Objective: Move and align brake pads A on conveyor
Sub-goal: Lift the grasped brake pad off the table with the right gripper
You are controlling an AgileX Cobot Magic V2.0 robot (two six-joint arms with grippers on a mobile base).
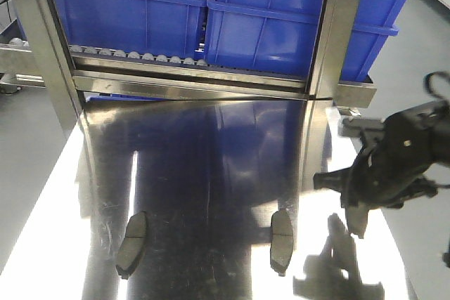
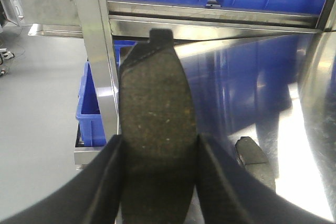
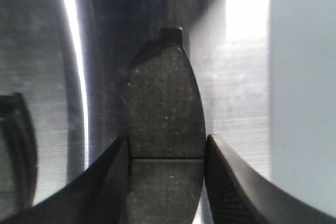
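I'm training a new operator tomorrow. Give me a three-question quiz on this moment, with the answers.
1. True or false: the left gripper is empty.
2. How many brake pads lie loose on the steel table in the front view?
3. The bins behind the table are: A red, B blue, C green.

Key: 1 false, it is shut on a brake pad. 2 two. 3 B.

Harsh glare on steel table (image 1: 211, 173)
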